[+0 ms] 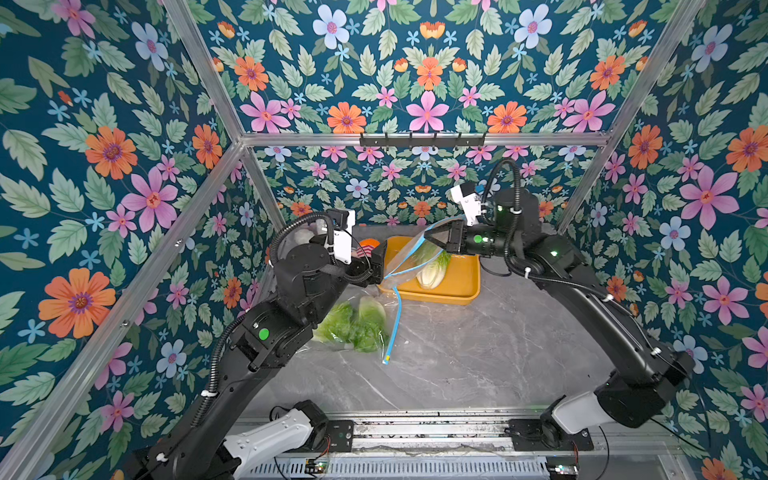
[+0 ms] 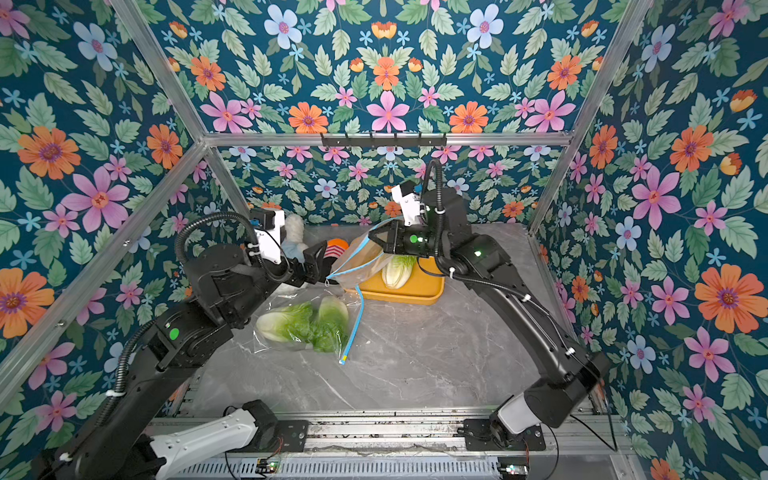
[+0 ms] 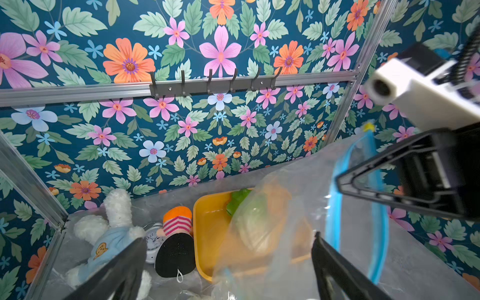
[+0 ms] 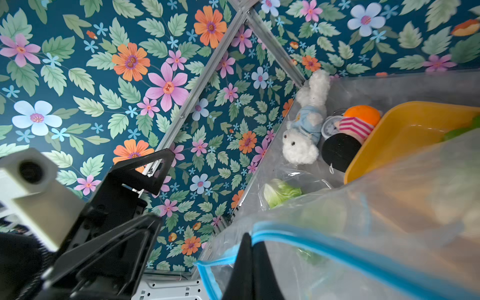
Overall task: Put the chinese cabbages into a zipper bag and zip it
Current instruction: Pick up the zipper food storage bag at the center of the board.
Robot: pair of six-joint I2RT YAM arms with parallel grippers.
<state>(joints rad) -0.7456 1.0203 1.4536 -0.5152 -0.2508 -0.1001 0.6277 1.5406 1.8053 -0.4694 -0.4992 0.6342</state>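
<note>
A glossy toy Chinese cabbage [image 1: 432, 270], with a pale base and crinkly green leaves, lies loose in the shallow yellow plastic tray [image 1: 457, 297]. Its long axis runs roughly front to back of the tray, leafy end toward the tray's back. The other two cabbages [image 2: 286, 324] sit inside the clear plastic zipper bag [image 1: 409, 259], whose bottom rests on the grey marbled table [image 1: 478, 353] just in front of the tray's left corner.

The right gripper [image 4: 249, 262] is pressed together on the bag's blue zipper rim [image 4: 324, 249]. It holds the mouth raised over the tray, so the film partly covers the loose cabbage. The left gripper [image 3: 228, 272] stands spread wide and empty at the tray's left edge, facing across it. From there the cabbage lies ahead, behind the hanging film.

With the right gripper occupied, the left arm looks the likelier to fetch the cabbage, working around the film. The left arm's elbow is raised and its forearm reaches toward the tray. The right arm arches over from the tray's right, wrist about level.
</note>
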